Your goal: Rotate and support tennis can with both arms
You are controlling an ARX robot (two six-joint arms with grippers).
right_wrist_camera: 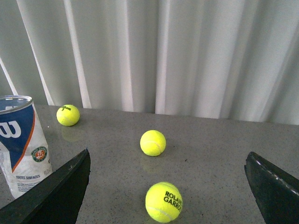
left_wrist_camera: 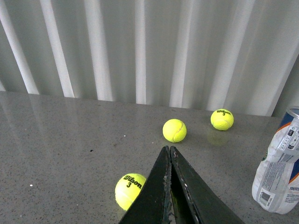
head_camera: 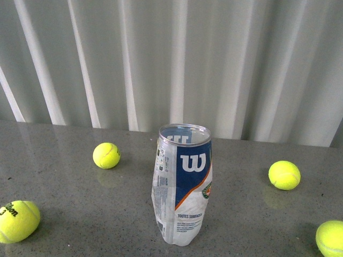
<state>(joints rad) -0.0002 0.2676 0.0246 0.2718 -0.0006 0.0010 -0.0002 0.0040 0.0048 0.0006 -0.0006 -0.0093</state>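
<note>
The tennis can stands upright on the grey table, its clear sides dented, its label showing a white W on navy with an orange stripe. Neither arm appears in the front view. In the left wrist view my left gripper is shut with nothing in it, its fingers pressed together, and the can stands off to one side, apart from it. In the right wrist view my right gripper is open wide, its fingers far apart, and the can stands beyond one finger, untouched.
Yellow tennis balls lie scattered on the grey table: one behind the can to the left, one at the front left, two on the right. A ball marked Roland Garros lies between my right fingers. White curtain behind.
</note>
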